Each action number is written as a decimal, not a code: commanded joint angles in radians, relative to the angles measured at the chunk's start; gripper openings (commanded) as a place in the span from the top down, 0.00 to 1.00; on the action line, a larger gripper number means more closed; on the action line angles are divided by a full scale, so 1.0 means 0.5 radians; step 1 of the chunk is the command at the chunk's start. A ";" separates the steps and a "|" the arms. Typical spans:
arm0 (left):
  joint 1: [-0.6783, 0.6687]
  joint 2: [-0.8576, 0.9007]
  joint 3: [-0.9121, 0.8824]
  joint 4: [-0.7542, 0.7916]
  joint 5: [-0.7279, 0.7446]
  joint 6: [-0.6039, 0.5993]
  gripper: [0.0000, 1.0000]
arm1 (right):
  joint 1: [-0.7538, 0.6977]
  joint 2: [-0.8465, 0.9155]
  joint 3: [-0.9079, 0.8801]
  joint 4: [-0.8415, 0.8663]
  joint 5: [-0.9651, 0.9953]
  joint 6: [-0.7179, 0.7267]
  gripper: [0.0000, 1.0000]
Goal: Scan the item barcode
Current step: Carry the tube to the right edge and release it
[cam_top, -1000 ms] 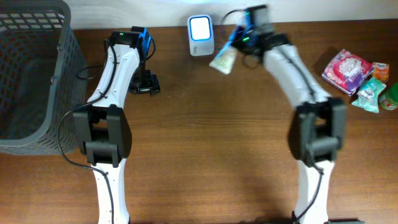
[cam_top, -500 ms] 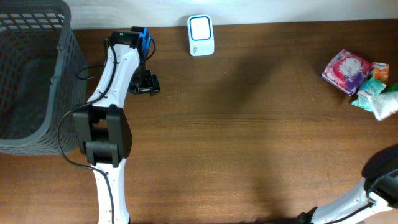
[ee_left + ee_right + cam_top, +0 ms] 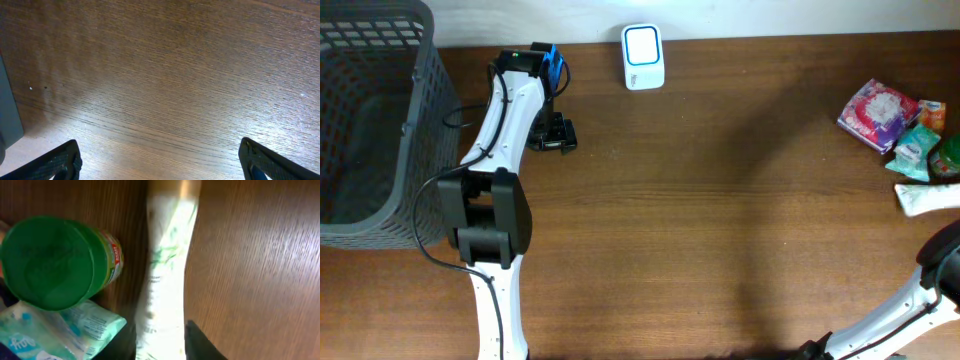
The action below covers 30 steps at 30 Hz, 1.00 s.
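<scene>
Overhead and wrist views of a scanning station. The item (image 3: pixel 926 198) is a slim, pale pouch, white with faint green print. It is still in the air over the far right edge of the worktop (image 3: pixel 720 230), below a small heap of groceries and well apart from the scanner (image 3: pixel 643 55), a white unit with a lit blue face at the rear edge.

In the right wrist view the item is blurred and lies lengthwise beside a green-lidded jar (image 3: pixel 50 260) and a teal packet (image 3: pixel 60 330). The right gripper (image 3: pixel 162 345) has one dark finger on each side of the pouch's near end. Whether its jaws clamp the pouch or have let go cannot be told.

The left gripper (image 3: pixel 160 162) hovers over bare wood with its jaws spread wide and nothing between them.

The worktop is dark brown wood with a fine grain. A grey mesh basket (image 3: pixel 425 150) stands at its left end, a pink packet (image 3: pixel 876 112) at its right, and a pale wall runs behind.
</scene>
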 commanded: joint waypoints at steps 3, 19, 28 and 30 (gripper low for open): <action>0.005 -0.012 -0.010 -0.002 -0.027 -0.005 0.01 | 0.007 -0.021 0.020 -0.038 -0.208 -0.083 0.60; 0.005 -0.012 -0.010 -0.002 -0.027 -0.005 0.01 | 0.881 -1.676 -0.103 -0.909 -0.266 -0.185 0.01; 0.005 -0.012 -0.010 -0.002 -0.027 -0.005 0.01 | 1.427 -2.251 -1.039 -0.837 -0.201 -0.183 0.01; 0.005 -0.012 -0.010 -0.002 -0.027 -0.005 0.01 | 1.427 -2.196 -1.068 -0.837 -0.201 -0.183 0.01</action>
